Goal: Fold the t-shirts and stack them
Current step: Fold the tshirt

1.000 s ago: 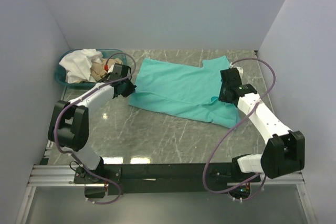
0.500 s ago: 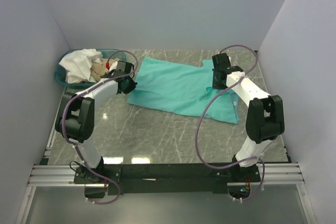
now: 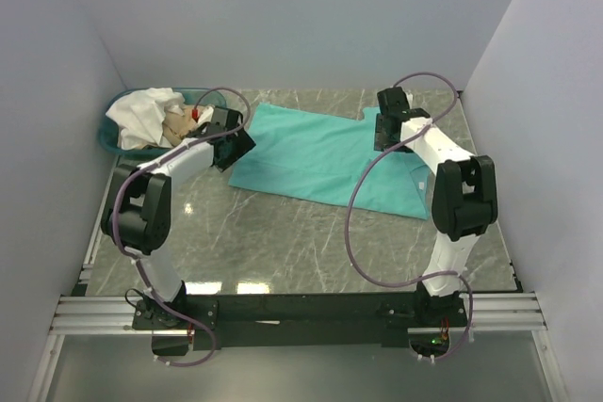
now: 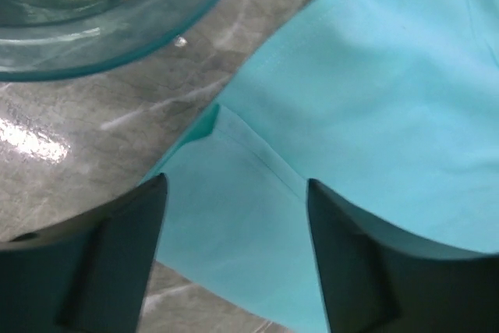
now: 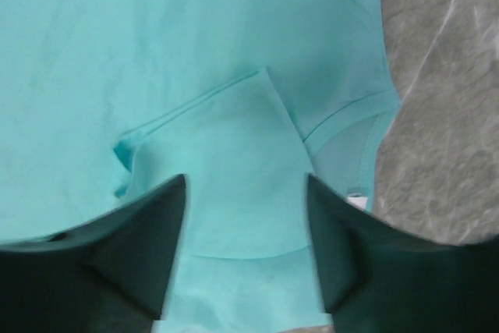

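Note:
The teal-green t-shirt [image 3: 316, 157] lies spread across the middle of the table, with a sleeve flap [image 5: 226, 154] folded over its body. My left gripper [image 3: 237, 148] hovers open over the shirt's left edge [image 4: 234, 216], nothing between its fingers. At the right end, near the neck, my right gripper [image 3: 384, 131] is open above the cloth [image 5: 156, 37]. The small white neck tag [image 5: 357, 202] shows beside the right finger. A white t-shirt [image 3: 141, 110] and a tan one [image 3: 177, 127] lie crumpled in the basket.
The shallow teal basket [image 3: 111, 143] stands at the back left, its rim [image 4: 117, 33] close to my left gripper. Grey walls close in on three sides. Purple cables loop off both arms.
Both grippers were shut on the teal shirt's edges and moved toward the back; now both have opened and let the cloth go. The right arm has swung further back.

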Action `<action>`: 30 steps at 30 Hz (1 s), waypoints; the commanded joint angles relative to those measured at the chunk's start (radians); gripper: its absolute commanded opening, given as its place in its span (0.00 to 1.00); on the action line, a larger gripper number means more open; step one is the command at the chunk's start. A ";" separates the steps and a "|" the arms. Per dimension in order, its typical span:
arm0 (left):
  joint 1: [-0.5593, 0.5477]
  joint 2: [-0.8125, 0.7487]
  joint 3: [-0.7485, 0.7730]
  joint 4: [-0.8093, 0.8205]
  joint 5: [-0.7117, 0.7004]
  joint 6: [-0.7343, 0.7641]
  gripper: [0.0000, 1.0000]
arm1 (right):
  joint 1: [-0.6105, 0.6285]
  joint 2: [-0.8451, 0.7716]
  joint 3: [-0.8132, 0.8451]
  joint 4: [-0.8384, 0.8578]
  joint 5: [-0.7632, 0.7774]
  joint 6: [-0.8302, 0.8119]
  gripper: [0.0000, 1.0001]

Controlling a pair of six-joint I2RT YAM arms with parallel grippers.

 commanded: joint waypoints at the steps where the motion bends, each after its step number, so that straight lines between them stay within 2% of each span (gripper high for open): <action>1: -0.035 -0.113 0.006 0.054 0.001 0.024 0.81 | -0.011 -0.070 0.011 0.004 0.032 0.027 0.73; 2: -0.052 -0.123 0.003 0.057 0.004 0.033 0.84 | -0.008 -0.091 -0.011 0.012 0.014 0.035 0.74; 3: -0.061 -0.139 0.002 0.058 0.009 0.035 0.89 | -0.010 -0.111 -0.032 0.027 0.002 0.053 0.78; 7: -0.089 -0.162 -0.026 0.081 0.036 0.046 0.98 | -0.010 -0.229 -0.197 0.063 -0.105 0.096 0.80; 13: -0.100 -0.117 -0.050 0.098 0.105 0.052 0.99 | -0.008 -0.267 -0.353 0.122 -0.244 0.139 0.82; 18: -0.098 -0.053 -0.044 0.089 0.117 0.055 0.99 | 0.004 -0.168 -0.298 0.109 -0.207 0.130 0.84; 27: -0.098 -0.004 -0.031 0.080 0.102 0.069 0.99 | 0.024 0.103 -0.002 0.101 -0.215 0.147 0.86; 30: -0.098 0.005 -0.032 0.069 0.093 0.066 0.99 | 0.030 0.140 0.080 0.063 -0.195 0.158 0.86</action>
